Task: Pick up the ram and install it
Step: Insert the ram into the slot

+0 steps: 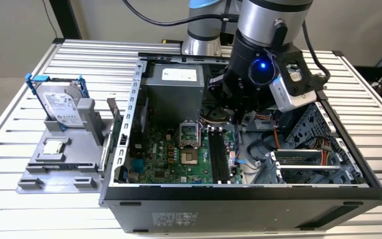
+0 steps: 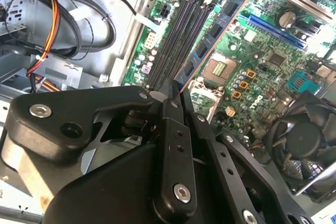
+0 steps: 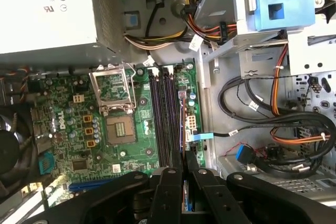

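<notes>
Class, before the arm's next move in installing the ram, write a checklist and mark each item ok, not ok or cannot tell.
1. Grip: gripper shut on the ram, ok.
2. Alignment: ram runs parallel to the motherboard slots, ok.
3. Seating: ram pressed into a slot, not ok; it hangs above them.
4. Slot latches open: cannot tell.
5. Cables lie clear of the slots: ok.

gripper: matt black | ram: matt board | case: bare sheet metal
</notes>
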Robot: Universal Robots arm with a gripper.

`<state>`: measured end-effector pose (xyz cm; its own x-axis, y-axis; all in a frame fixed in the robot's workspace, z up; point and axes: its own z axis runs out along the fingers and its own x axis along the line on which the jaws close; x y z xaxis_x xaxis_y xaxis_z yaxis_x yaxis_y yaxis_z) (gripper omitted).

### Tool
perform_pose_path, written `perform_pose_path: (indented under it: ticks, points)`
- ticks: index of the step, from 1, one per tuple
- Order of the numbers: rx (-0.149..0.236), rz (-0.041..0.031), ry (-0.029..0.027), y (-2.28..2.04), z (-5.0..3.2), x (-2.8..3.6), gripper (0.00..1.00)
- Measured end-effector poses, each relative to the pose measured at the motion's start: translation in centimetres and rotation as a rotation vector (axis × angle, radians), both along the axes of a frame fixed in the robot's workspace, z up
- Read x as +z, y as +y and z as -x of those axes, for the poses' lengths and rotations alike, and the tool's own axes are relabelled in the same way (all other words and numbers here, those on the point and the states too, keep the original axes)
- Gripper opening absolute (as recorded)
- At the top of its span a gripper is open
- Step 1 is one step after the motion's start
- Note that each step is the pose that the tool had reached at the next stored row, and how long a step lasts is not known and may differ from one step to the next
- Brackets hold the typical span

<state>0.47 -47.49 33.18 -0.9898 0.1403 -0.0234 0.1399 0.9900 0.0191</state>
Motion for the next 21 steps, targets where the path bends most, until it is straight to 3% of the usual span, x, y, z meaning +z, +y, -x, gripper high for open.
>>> perform_pose_path:
  ticks: [12, 17, 21]
  points:
    - [0.0, 0.0001, 0.0001, 0.57, -0.11, -0.41, 0.0]
    - [0.0, 0.0004, 0.0016, 0.76, -0.85, -1.0, 0.0]
    - [0.002, 0.011, 0.0016, 1.44, -1.14, -1.54, 0.0]
